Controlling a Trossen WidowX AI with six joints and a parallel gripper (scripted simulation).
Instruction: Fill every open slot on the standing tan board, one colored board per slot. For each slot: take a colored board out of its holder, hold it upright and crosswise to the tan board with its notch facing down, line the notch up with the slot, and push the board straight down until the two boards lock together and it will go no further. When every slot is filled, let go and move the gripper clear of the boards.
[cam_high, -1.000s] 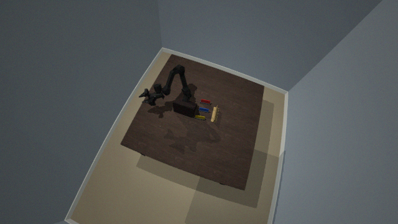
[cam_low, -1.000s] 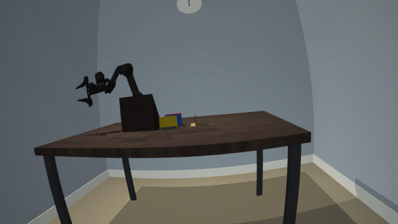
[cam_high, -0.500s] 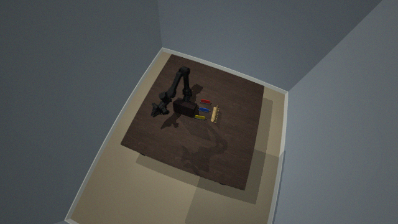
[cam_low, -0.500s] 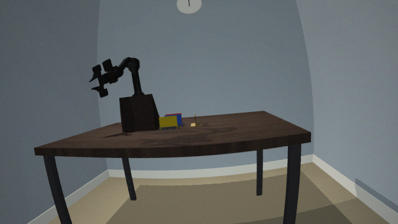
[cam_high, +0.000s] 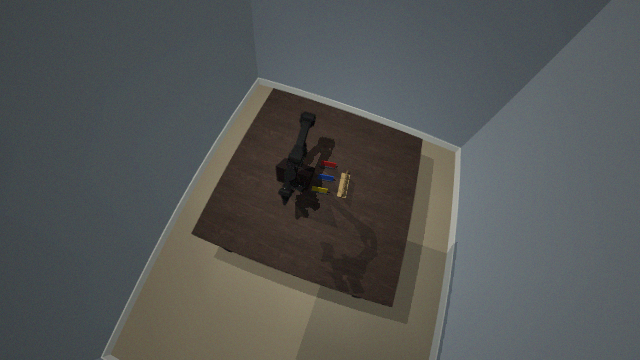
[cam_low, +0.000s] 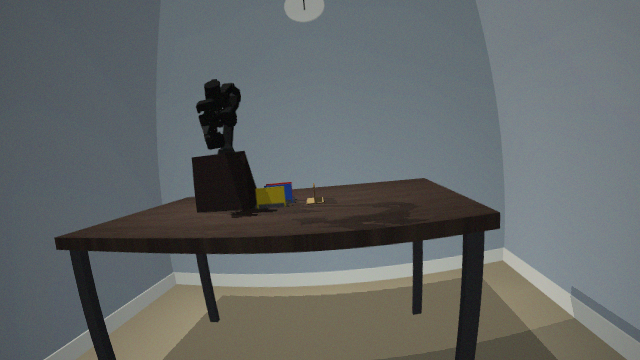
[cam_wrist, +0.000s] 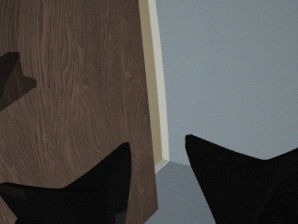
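"Where is the gripper (cam_high: 293, 196) (cam_low: 210, 124) (cam_wrist: 157, 144), and how do its fingers stand?"

"It is high above the table (cam_high: 370, 240) (cam_low: 150, 225) (cam_wrist: 85, 110), up over the dark pedestal (cam_low: 215, 185) in the exterior view. The fingers are partly open, a middling gap between them, with nothing held. The wrist view looks through that gap at the table's edge, the pale baseboard (cam_wrist: 163, 110) and the blue-grey wall (cam_wrist: 225, 75)"

"And the colored boards?"

"All three are well below the gripper and off to its side, toward the tan board. The yellow board (cam_high: 320, 190) (cam_low: 270, 196) is the nearest to it in the top view. The blue board (cam_high: 326, 178) (cam_low: 288, 192) comes next, then the red board (cam_high: 329, 164) (cam_low: 280, 183), mostly hidden behind the others in the exterior view. They stand upright in a row, apart from one another"

"What about the tan board (cam_high: 343, 186) (cam_low: 314, 192)?"

"Farther out from the gripper, past the row, standing on the table. No colored board is locked into it; all three are clear of it, one end of each facing its way"

"Can you count its slots?"

"No, they are too small to tell from here, and the holders are hard to make out as well"
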